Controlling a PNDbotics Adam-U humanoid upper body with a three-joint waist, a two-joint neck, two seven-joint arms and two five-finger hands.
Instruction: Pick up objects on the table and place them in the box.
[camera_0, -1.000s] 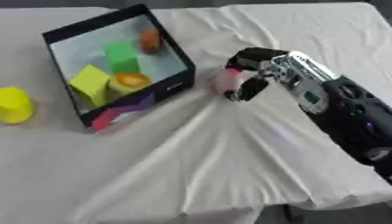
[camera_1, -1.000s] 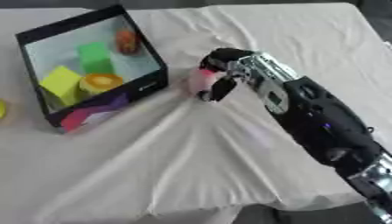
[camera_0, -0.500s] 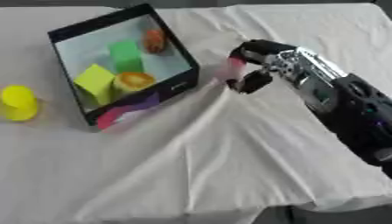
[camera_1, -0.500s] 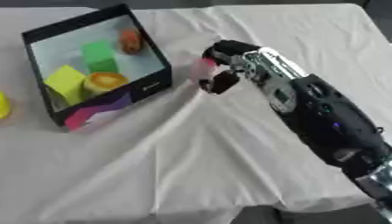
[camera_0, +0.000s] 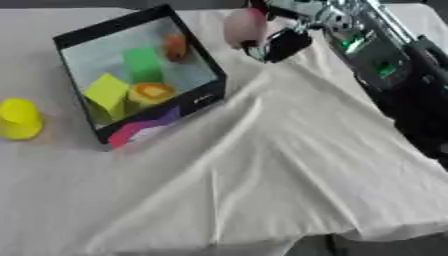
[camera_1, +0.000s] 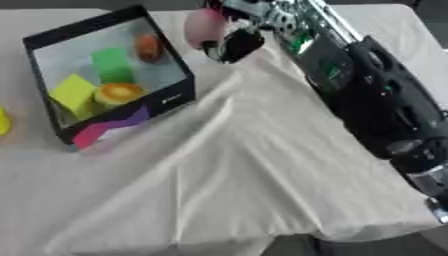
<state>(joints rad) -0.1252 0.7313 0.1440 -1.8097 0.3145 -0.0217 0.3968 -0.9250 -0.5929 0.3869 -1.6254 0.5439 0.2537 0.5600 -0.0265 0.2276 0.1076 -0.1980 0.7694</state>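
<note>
Since a second ago the right hand (camera_0: 282, 36) has risen off the cloth and swung toward the box, carrying a pink object; the whole view has also shifted, so the camera has tilted as well. At the far left a yellow cup (camera_0: 18, 118) stands on the white tablecloth (camera_0: 289, 165), apart from the box. Next comes the black box (camera_0: 208, 97), open at the top, with a pink and purple pattern on its near corner. Inside it lie a yellow block (camera_0: 106, 91) at the near left, an orange round thing (camera_0: 150, 92) just beside it, a green block (camera_0: 143, 64) behind them, and a small orange-red object (camera_0: 175, 46) toward the far wall. Just beyond the box's far right corner, the pink object (camera_0: 244, 27) is up in the air, with the right hand's dark fingers (camera_0: 286, 44) curled round it. The arm (camera_1: 367, 95) runs from there down along the right side, black with silver parts, over the rumpled cloth. The left hand shows in neither view.
</note>
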